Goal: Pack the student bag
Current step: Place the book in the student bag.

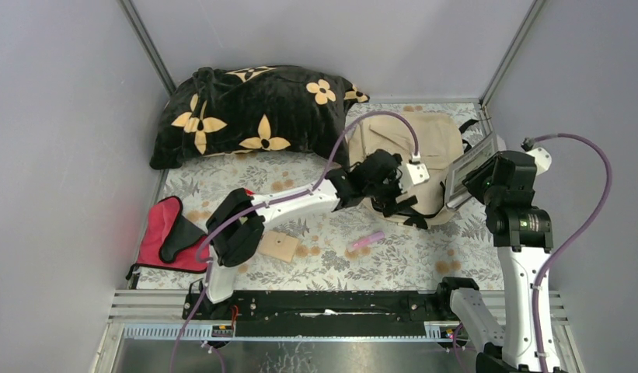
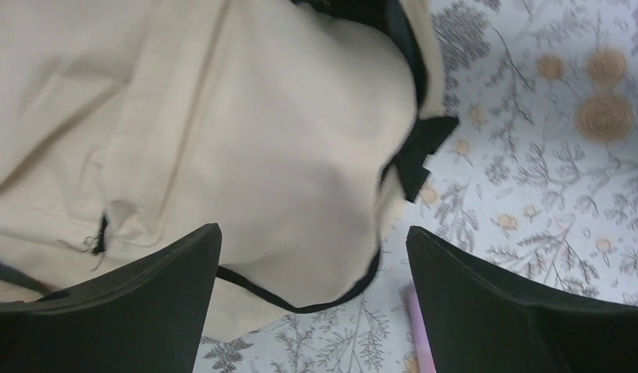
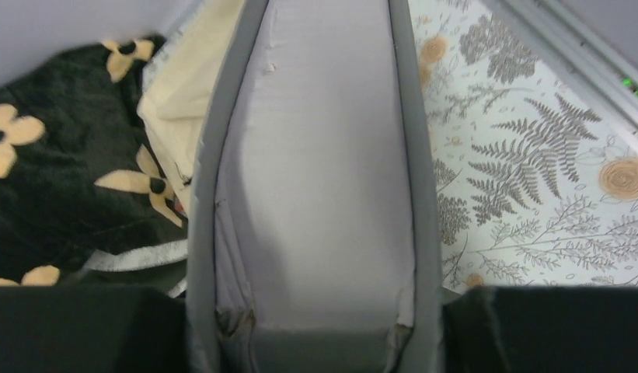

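Note:
The beige student bag (image 1: 415,148) lies at the back right of the table, its black-trimmed edge toward the front. My left gripper (image 1: 399,203) is open and hovers over the bag's near edge; in the left wrist view the cream fabric (image 2: 245,132) fills the space between and beyond its black fingers (image 2: 176,272), and nothing is gripped. My right gripper (image 1: 486,177) is shut on a grey book (image 1: 471,167) held on edge just right of the bag. In the right wrist view the book (image 3: 315,171) shows its page block between grey covers.
A black flower-patterned pillow (image 1: 253,109) lies at the back left. A red-and-black pouch (image 1: 166,233) is at the front left. A small wooden block (image 1: 278,247) and a pink object (image 1: 364,241) lie on the floral cloth (image 1: 393,264). Grey walls close in both sides.

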Robot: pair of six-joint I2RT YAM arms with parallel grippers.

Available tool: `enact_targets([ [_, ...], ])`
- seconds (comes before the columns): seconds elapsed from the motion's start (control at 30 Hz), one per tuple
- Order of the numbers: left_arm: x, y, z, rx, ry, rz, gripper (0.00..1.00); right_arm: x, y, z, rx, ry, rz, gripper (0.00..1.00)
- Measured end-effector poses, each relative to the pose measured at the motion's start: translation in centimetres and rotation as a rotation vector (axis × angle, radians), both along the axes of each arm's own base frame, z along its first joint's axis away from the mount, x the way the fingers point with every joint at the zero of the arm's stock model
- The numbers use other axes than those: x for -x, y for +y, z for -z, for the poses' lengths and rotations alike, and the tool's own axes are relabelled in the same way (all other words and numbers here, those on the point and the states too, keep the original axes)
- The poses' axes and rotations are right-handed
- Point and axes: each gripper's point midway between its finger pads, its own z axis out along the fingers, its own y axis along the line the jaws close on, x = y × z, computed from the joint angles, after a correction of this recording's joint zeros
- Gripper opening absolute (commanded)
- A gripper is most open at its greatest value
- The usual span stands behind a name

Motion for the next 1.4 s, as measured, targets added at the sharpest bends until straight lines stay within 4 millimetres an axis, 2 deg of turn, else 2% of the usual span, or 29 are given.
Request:
enact_targets([
  [0.13,2.4,-1.0,2.1,-0.065,-0.034,0.046,0.99,0.6,-0.8,-3.3,0.034,-0.071,0.033,0.12],
  [0.23,3.3,-1.8,3.6,-0.100,-0.057,0.047,0.99,1.0,-1.2,-5.7,0.055,-0.131,0.051,0.12],
  [0.3,3.5,-2.2,4.9,-0.136,-0.076,0.035,0.93,1.3,-1.3,-6.4,0.062,-0.151,0.056,0.12],
  [0.33,3.3,-2.5,5.5,-0.152,-0.086,0.023,0.86,1.5,-1.3,-6.5,0.062,-0.155,0.056,0.12],
  [0.37,2.8,-2.8,6.2,-0.169,-0.099,0.006,0.73,1.6,-1.3,-6.5,0.062,-0.154,0.056,0.12],
  [0.4,2.0,-3.2,7.0,-0.190,-0.118,-0.017,0.49,1.7,-1.3,-6.4,0.062,-0.149,0.056,0.12],
  [0.43,1.3,-3.4,7.6,-0.203,-0.131,-0.042,0.32,1.7,-1.3,-6.3,0.061,-0.142,0.056,0.12],
  [0.5,-0.5,-3.3,8.9,-0.252,-0.179,-0.108,0.06,2.0,-1.3,-5.8,0.061,-0.119,0.056,0.12],
  [0.53,-1.2,-3.0,9.1,-0.267,-0.194,-0.137,0.00,2.2,-1.3,-5.6,0.062,-0.108,0.056,0.12],
  [0.57,-1.7,-2.7,9.1,-0.271,-0.201,-0.164,0.00,2.4,-1.4,-5.6,0.064,-0.101,0.061,0.12],
  [0.63,-2.6,-2.4,8.1,-0.259,-0.210,-0.204,0.00,2.8,-1.5,-5.5,0.069,-0.092,0.069,0.12],
  [0.7,-3.7,-2.7,5.5,-0.207,-0.218,-0.238,0.00,3.3,-1.6,-5.4,0.069,-0.088,0.075,0.12],
  [0.83,-6.8,-3.4,-2.3,-0.020,-0.200,-0.311,0.00,4.5,-1.4,-4.9,0.043,-0.092,0.089,0.10],
  [0.93,-9.7,-3.1,-8.4,0.158,-0.157,-0.370,0.00,5.4,-0.8,-3.5,-0.004,-0.089,0.087,0.10],
  [1.0,-11.1,-2.6,-10.9,0.252,-0.114,-0.400,0.00,5.9,-0.2,-2.2,-0.041,-0.073,0.076,0.10],
  [1.07,-12.5,-1.7,-11.8,0.313,-0.059,-0.437,0.00,6.2,0.7,-0.8,-0.085,-0.059,0.054,0.10],
  [1.17,-13.5,-1.2,-11.0,0.359,0.033,-0.471,0.00,6.7,2.5,1.3,-0.169,-0.045,-0.005,0.10],
  [1.27,-13.4,-1.8,-9.8,0.372,0.099,-0.469,0.00,7.3,4.9,3.6,-0.269,-0.033,-0.094,0.10],
  [1.33,-12.9,-2.4,-9.0,0.376,0.136,-0.456,0.00,7.7,6.6,4.2,-0.331,-0.039,-0.161,0.10],
  [1.4,-12.5,-2.8,-8.7,0.379,0.159,-0.446,0.00,7.6,7.9,3.6,-0.381,-0.064,-0.226,0.10],
])
